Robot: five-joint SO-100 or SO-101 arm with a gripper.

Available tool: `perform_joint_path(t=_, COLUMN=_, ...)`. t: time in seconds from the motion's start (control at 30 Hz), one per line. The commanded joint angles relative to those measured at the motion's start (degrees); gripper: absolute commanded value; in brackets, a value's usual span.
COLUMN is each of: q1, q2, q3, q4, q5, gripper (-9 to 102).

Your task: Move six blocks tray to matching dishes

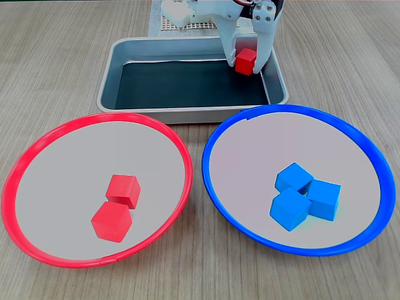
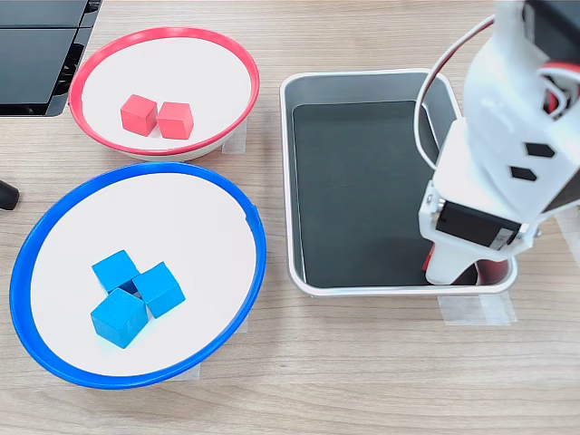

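My white gripper reaches down into the far right corner of the silver tray and is shut on a red block. In the other fixed view the arm covers that corner of the tray, and the gripper shows just a red sliver of the block. The red-rimmed dish holds two red blocks touching each other. Three blue blocks lie clustered in the blue-rimmed dish. The rest of the tray's dark bottom is bare.
The two dishes sit side by side in front of the tray on a wooden table. A white perforated mat lies behind the tray at the arm's base. A black device sits beside the red dish. Tape holds the tray.
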Motion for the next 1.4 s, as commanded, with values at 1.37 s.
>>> perform_joint_path(t=1.37, q1=35.16, q2=-5.80, q3=-26.98, q4=-24.79, q5=-5.71, gripper=0)
